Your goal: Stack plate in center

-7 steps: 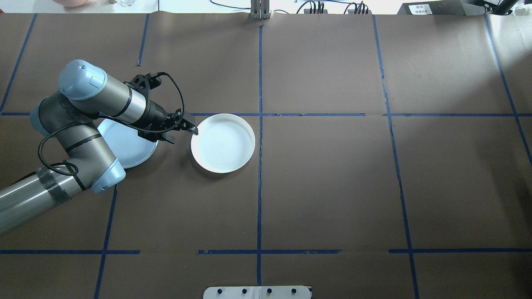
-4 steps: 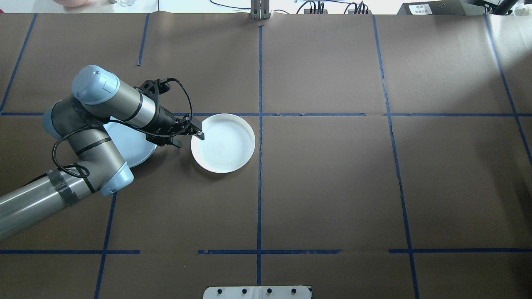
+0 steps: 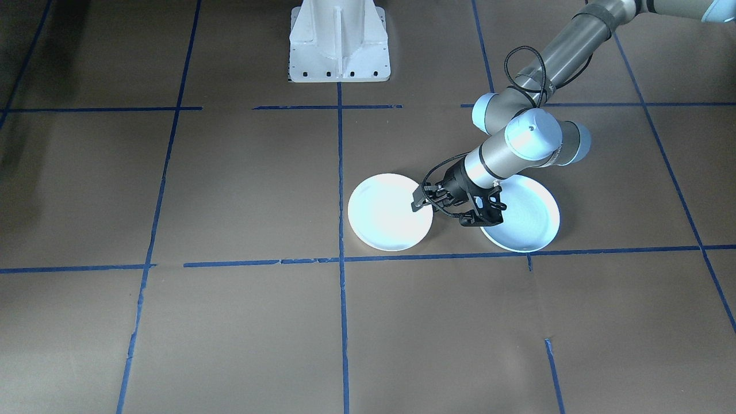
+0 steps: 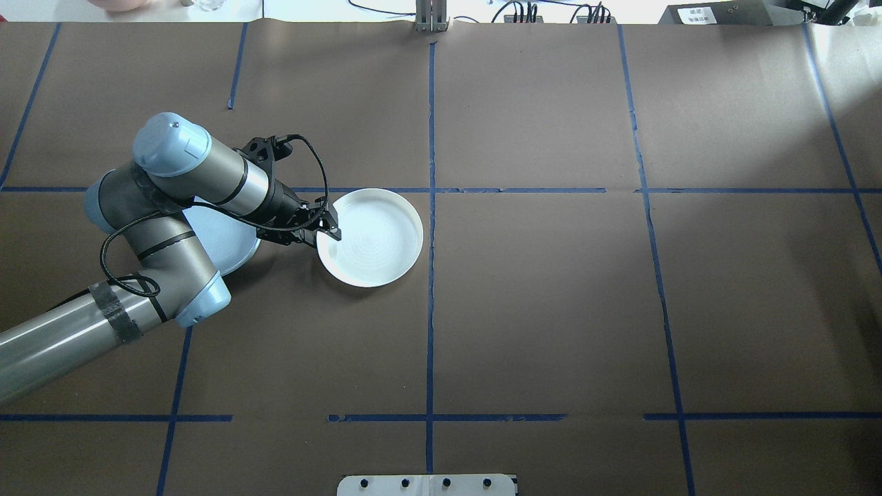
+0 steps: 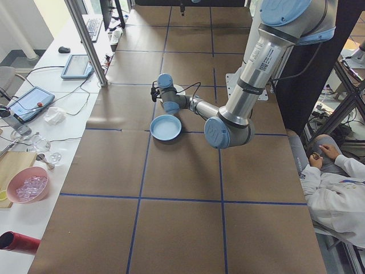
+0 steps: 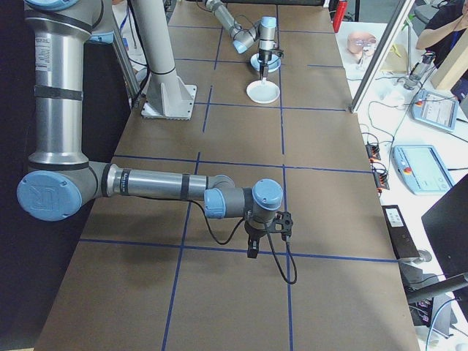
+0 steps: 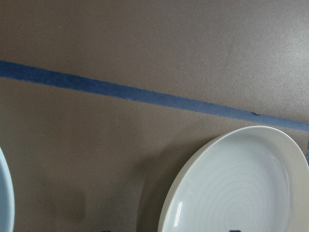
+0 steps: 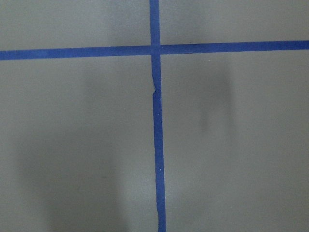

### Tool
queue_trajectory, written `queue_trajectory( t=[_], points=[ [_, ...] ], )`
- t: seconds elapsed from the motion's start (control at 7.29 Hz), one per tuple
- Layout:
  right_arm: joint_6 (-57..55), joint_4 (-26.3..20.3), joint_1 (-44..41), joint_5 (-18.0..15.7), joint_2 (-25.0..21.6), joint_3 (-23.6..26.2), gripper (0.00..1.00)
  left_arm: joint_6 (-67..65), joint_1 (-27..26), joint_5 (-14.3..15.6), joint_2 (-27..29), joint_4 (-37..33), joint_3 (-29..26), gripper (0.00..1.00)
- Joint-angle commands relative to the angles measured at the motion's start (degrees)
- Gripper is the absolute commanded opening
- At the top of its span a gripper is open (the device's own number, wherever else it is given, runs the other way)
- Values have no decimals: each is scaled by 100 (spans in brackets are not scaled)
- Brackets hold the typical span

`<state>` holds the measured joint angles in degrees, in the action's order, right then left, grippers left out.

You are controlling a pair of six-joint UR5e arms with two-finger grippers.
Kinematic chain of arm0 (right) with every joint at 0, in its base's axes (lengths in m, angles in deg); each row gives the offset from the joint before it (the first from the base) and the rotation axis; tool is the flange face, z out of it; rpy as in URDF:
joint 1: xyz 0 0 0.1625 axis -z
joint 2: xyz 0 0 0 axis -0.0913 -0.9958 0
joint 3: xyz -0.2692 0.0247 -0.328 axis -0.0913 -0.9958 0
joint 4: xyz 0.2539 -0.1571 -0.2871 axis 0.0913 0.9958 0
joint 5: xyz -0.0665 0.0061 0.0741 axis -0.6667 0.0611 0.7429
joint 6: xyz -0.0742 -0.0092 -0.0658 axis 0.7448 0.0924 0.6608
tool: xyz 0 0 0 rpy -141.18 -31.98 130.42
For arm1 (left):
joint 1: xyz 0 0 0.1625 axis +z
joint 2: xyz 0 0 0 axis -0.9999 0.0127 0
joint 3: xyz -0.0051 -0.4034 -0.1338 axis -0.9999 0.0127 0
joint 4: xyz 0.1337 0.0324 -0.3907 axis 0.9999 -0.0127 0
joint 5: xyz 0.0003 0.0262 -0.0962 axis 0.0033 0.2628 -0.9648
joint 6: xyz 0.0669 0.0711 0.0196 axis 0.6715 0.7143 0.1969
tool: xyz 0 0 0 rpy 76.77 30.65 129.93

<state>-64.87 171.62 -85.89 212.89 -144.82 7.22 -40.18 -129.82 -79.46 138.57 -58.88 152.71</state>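
Overhead and front-facing cameras looked steeply down from opposite sides, sharing both plates; side cameras viewed lengthwise; wrist cameras sat close above the table (image 4: 551, 310).

Robotics lab. Table (image 4: 551, 310) covered in brown paper, gridded with blue tape (image 4: 431, 124). White arm mount (image 3: 339, 40) bolted down. Side bench (image 5: 34, 137) holds teach pendants (image 5: 25, 103), cables, a keyboard (image 5: 92, 25). Seated person in white coat (image 5: 336, 188) at the edge.

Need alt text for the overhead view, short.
The left gripper sits at the near-left rim of a white plate on the brown table. A second plate lies partly under the arm.
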Motion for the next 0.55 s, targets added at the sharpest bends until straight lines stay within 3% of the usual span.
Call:
queue_trajectory(
  t=[0.0,0.41],
  points=[
    [0,0,-3,0,0,0,100,8,2,0,1,11,-14,37],
    [0,0,-3,0,0,0,100,9,2,9,-8,11,-66,39]
  ],
)
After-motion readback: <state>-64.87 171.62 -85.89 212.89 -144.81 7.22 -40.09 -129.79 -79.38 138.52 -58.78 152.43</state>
